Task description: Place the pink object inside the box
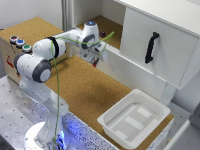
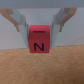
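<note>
Fingers [image 2: 19, 20] of our gripper [image 2: 41, 25] pinch the pink object [image 2: 39, 39] on two sides, above the cork table [image 2: 40, 67]. We think it is light, hard and smooth, so a hold on its flat sides should work, squeezed softly so it does not slip. We see the box [image 1: 134, 119] well apart, at about four o'clock from our gripper in the exterior view

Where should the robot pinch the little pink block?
Pinch the pink block on its two flat opposite sides, coming straight down from above. The wrist view shows the gripper fingers already either side of it; they press on it and hold it up. It is small, so centre it.
</note>
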### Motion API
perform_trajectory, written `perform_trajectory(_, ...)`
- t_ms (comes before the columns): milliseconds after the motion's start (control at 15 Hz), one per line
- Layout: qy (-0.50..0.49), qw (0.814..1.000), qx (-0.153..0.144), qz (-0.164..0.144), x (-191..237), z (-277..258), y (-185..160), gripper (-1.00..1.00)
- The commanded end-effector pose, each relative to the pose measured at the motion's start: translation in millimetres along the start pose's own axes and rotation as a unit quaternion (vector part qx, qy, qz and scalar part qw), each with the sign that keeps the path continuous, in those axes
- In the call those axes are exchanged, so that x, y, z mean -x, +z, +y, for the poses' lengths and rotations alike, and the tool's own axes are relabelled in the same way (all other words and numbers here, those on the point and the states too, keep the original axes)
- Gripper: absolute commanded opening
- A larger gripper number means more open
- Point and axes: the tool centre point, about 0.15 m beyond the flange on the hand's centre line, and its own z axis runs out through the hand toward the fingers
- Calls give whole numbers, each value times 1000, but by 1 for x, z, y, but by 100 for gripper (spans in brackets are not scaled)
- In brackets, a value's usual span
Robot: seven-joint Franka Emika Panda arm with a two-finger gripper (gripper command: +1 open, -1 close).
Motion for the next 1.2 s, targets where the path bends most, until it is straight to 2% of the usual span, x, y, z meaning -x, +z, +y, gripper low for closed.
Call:
perform_trajectory(0,63,998,16,1,-51,113,34,-100)
perform_trajectory(200,108,993,41,-2,-67,181,48,-100)
perform_trajectory(533,171,983,62,-17,-77,270,71,-100)
perform_trajectory(867,220,971,83,-33,-64,328,88,-100)
perform_trajectory(1133,277,957,77,-49,-42,359,101,-100)
